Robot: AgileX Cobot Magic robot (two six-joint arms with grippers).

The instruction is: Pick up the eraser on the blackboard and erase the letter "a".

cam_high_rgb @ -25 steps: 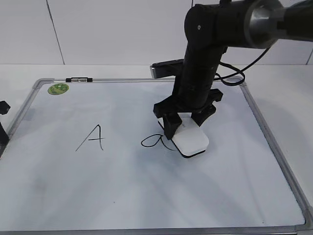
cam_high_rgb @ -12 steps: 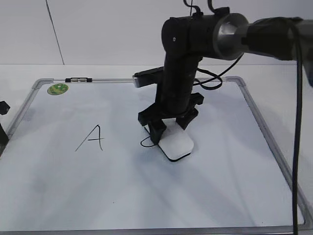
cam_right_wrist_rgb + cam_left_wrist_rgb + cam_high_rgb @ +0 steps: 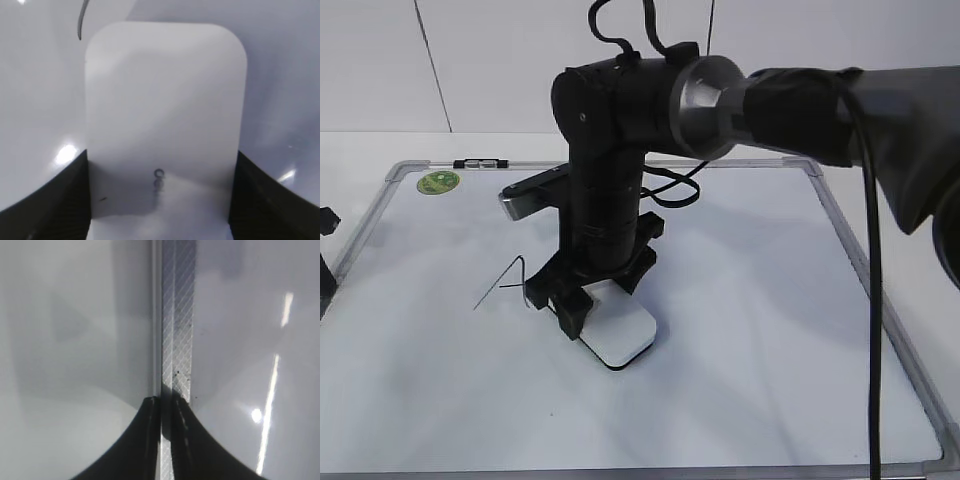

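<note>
The blackboard (image 3: 770, 300) is a white board with a grey frame, lying flat. My right gripper (image 3: 605, 318) reaches across to the left of the middle. It is shut on the white eraser (image 3: 620, 337), which lies flat on the board. In the right wrist view the eraser (image 3: 162, 100) fills the space between the two fingers (image 3: 161, 156). No lowercase letter "a" shows; the board to the right of the gripper is bare. Nearly all of the capital "A" (image 3: 502, 278) shows beside the gripper. My left gripper (image 3: 165, 401) is shut over the board's frame (image 3: 177, 315).
A round green sticker (image 3: 439, 182) sits at the board's far left corner, with a small black-and-white clip (image 3: 481, 162) on the top frame. A thin marker stroke (image 3: 81, 19) shows just ahead of the eraser. The right arm's cable hangs over the board's right side.
My right gripper slid the eraser to the left across the spot where the lowercase "a" stood. That letter no longer shows. The gripper now reaches the right edge of the capital "A".
</note>
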